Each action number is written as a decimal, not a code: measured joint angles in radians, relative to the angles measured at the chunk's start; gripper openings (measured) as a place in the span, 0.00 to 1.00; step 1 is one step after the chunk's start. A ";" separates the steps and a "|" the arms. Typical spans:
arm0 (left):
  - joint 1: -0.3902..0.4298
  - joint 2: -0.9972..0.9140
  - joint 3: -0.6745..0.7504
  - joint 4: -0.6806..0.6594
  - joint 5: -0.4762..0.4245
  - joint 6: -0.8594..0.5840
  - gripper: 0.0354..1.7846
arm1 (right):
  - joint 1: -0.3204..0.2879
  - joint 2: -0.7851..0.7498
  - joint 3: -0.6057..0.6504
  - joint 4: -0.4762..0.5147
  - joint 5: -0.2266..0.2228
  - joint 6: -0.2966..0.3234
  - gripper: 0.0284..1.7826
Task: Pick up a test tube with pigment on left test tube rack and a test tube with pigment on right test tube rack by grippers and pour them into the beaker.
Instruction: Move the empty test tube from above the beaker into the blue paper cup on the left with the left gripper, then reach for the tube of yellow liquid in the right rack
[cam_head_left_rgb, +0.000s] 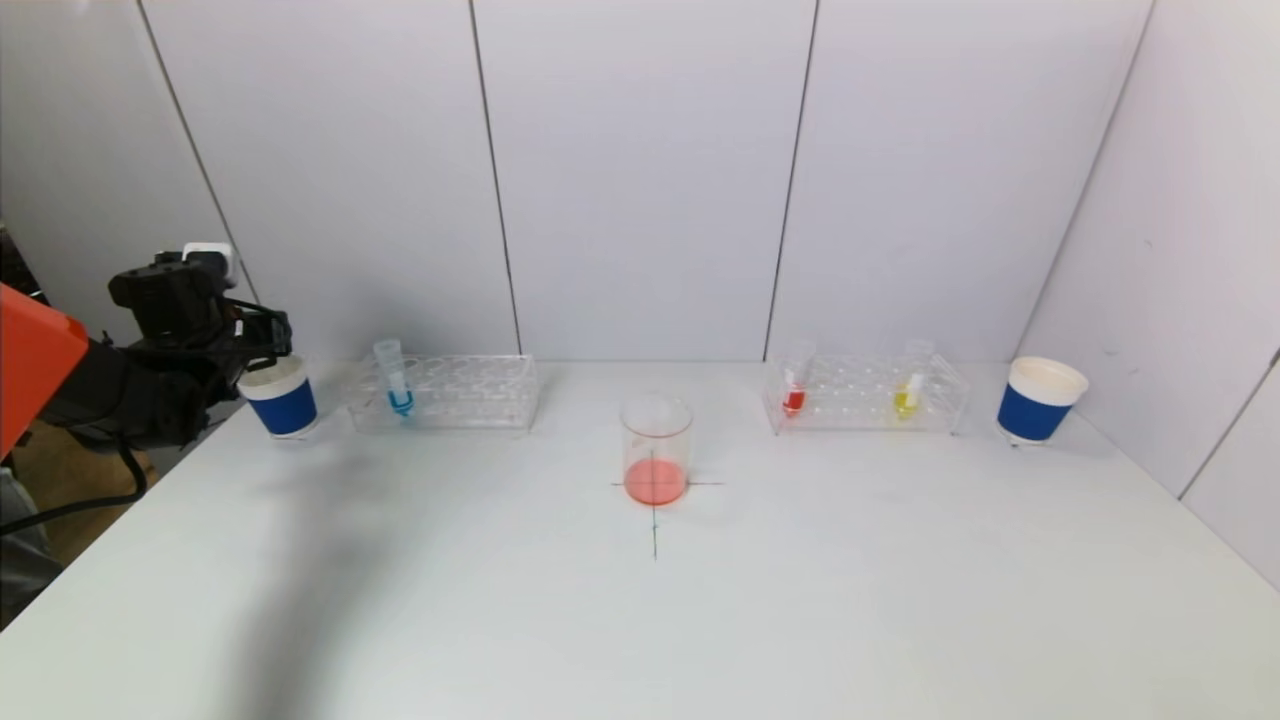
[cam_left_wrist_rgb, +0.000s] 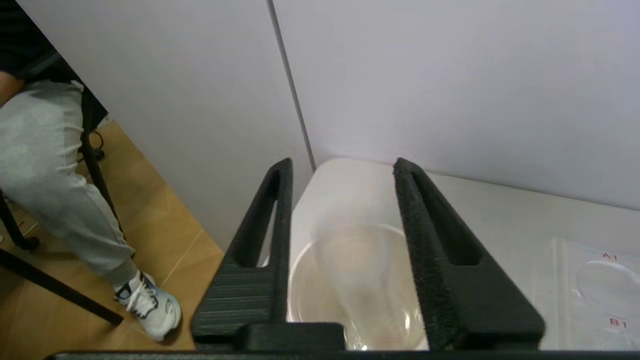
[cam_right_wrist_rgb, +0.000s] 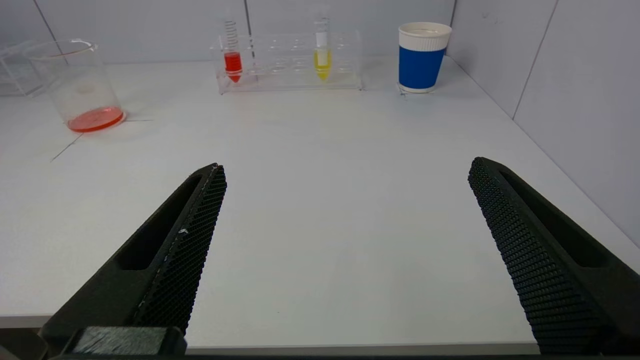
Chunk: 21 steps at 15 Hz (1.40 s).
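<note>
- Between the fingers of the left gripper: a clear tube with no colour visible inside, both pads opening away from its sides.
- Long axis of that tube along the length of the fingers, lined up with the open mouth of the left paper cup directly beyond the hand; which end leads, impossible to tell.
- Seen from the head: left gripper at the rim of the left paper cup.
- Just past that cup, away from the hand: left rack, holding one upright blue tube, tip down.
- Farther along from the left hand: beaker standing upright on the table, a shallow layer of red-orange liquid in its bottom.
- Right gripper low over the table, fingers spread wide, nothing between them.
- Well ahead of the right hand: right rack with a red tube and a yellow tube, both upright, tips down.
- Beside that rack, on its outer end: right paper cup, upright.
</note>
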<state>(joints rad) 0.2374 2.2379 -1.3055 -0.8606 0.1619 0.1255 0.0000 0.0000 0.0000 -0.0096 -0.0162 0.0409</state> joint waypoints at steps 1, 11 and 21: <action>0.000 0.002 0.001 -0.003 0.000 0.001 0.55 | 0.000 0.000 0.000 0.000 0.000 0.000 0.99; 0.000 -0.016 0.009 0.001 0.000 0.005 0.99 | 0.000 0.000 0.000 0.000 0.000 0.000 0.99; -0.096 -0.339 0.147 0.104 0.002 0.032 0.99 | 0.000 0.000 0.000 0.000 0.000 0.000 0.99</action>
<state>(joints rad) 0.1419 1.8994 -1.1589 -0.7562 0.1640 0.1572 0.0000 0.0000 0.0000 -0.0096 -0.0164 0.0409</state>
